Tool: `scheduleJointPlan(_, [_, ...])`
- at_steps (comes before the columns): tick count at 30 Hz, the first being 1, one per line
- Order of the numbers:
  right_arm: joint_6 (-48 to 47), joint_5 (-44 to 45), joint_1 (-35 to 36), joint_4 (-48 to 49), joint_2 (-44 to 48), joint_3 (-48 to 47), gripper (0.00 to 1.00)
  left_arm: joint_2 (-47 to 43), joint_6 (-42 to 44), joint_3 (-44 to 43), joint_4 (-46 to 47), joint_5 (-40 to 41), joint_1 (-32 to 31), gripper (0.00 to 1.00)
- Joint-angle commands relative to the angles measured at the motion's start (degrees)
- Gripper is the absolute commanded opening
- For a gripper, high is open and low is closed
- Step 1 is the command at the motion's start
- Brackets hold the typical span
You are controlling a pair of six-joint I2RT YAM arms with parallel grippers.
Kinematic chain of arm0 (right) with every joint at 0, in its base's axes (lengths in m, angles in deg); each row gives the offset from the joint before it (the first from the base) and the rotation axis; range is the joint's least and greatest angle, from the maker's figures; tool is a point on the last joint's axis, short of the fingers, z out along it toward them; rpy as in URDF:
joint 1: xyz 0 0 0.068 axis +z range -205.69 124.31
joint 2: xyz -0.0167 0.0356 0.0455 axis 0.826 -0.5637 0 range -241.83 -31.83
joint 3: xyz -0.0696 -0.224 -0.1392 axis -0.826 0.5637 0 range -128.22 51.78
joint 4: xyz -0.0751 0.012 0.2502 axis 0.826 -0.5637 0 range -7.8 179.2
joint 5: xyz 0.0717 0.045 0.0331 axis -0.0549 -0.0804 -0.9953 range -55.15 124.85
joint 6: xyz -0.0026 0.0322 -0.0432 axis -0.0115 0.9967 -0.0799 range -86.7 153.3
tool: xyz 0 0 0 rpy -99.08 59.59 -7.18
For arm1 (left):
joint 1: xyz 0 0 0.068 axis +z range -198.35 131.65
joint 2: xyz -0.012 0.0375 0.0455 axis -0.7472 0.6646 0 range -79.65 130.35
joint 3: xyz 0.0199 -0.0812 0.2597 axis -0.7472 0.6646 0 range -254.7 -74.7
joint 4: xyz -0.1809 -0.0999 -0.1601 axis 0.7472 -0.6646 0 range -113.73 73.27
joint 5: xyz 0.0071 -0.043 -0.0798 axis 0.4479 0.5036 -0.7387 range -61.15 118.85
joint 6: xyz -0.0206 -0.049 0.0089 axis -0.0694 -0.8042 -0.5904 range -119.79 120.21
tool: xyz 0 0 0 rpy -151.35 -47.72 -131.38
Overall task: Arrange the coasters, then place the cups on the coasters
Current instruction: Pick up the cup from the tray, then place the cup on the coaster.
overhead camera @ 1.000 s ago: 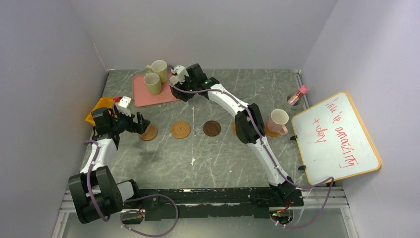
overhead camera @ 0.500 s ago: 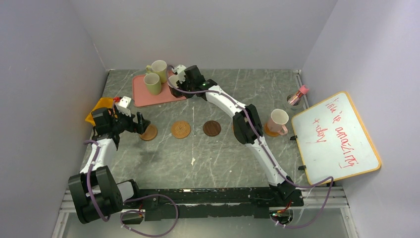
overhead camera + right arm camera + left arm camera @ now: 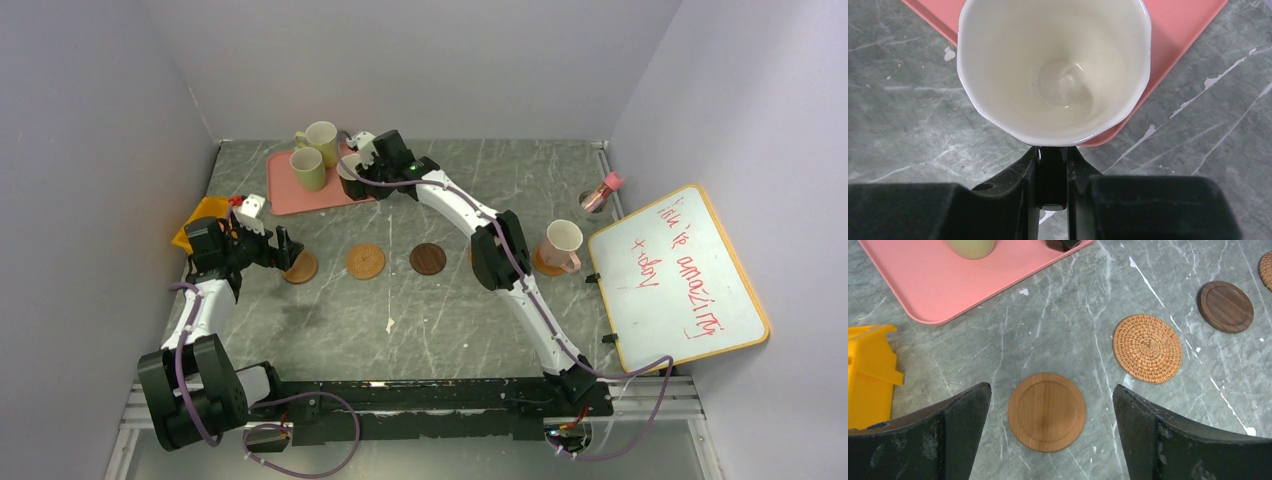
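Right gripper point(image 3: 1052, 167) was clamped on the handle point(image 3: 1052, 187) of the cup point(image 3: 1058, 75) at the tray's point(image 3: 1188, 20) right edge. Held only there, it could swing or slip when lifted, or catch the rim.

LAYOUT AS FOUND

Rear left, a flat pink rectangular tray point(image 3: 297, 200) carries two pale yellow-green ceramic mugs point(image 3: 308, 168). Before it, left to right: smooth wooden coaster point(image 3: 300, 267), woven rattan coaster point(image 3: 365, 261), dark brown wooden coaster point(image 3: 428, 258), pink ceramic mug point(image 3: 560, 243).
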Motion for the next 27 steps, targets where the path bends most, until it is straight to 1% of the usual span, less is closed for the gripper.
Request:
scheduleJointPlan(1, [0.9, -3.3, -0.5, 2.5, 8.0, -4.0, 0.00, -0.2, 1.2, 0.3, 2.0, -1.7, 0.3, 0.96])
scheduleJointPlan(6, [1.3, -4.7, -0.9, 0.5, 12.3, -1.6, 0.00, -0.4, 1.1, 0.4, 2.0, -2.0, 0.3, 0.96])
scheduleJointPlan(11, [0.6, -5.4, -1.3, 1.8, 19.1, 5.4, 0.00, -0.5, 1.2, 0.5, 1.9, -2.3, 0.3, 0.96])
scheduleJointPlan(27, [-3.3, -5.5, -1.6, 15.7, 49.0, 46.0, 0.00, -0.4, 1.3, 0.4, 1.7, -3.2, 0.3, 0.96])
